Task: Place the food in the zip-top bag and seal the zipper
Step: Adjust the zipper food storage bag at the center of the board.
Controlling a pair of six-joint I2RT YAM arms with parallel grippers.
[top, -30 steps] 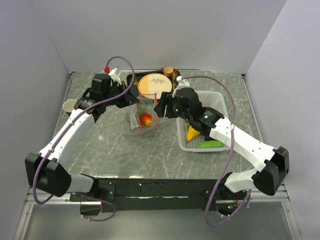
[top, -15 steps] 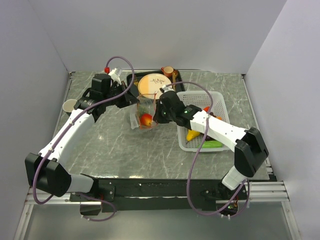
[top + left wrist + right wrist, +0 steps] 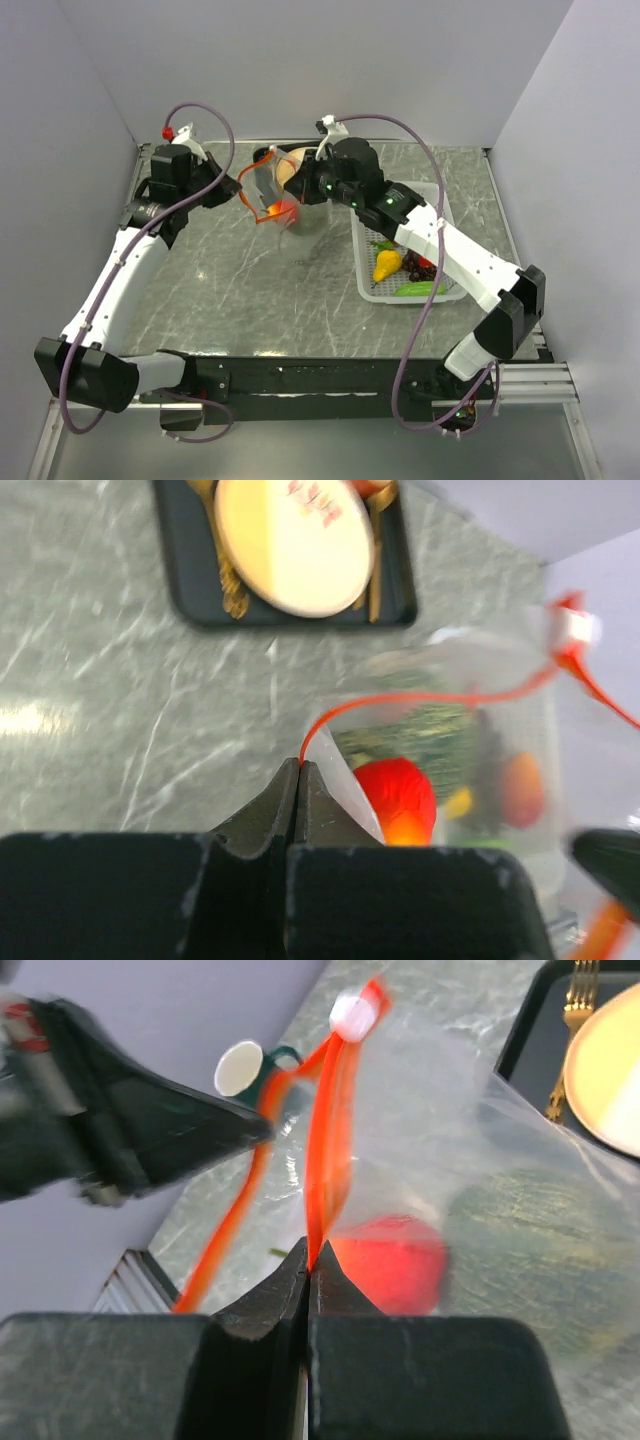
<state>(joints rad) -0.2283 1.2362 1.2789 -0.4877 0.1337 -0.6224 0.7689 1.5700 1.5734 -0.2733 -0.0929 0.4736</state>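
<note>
Since the left fingers (image 3: 275, 805) and right fingers (image 3: 280, 1292) each pinch shut on its thin orange-red zipper strip (image 3: 430, 695), the clear floppy plastic zip-top bag (image 3: 275, 195) hangs stretched above the bench (image 3: 250, 290), a red toy fruit (image 3: 395, 800) inside.

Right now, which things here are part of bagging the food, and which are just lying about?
Job: bag, zipper, red fruit inside; pear, grapes, cucumber in the basket; left tool and right tool pinching the bag's mouth.
Lying about: tray, plate, fork, cup.
</note>
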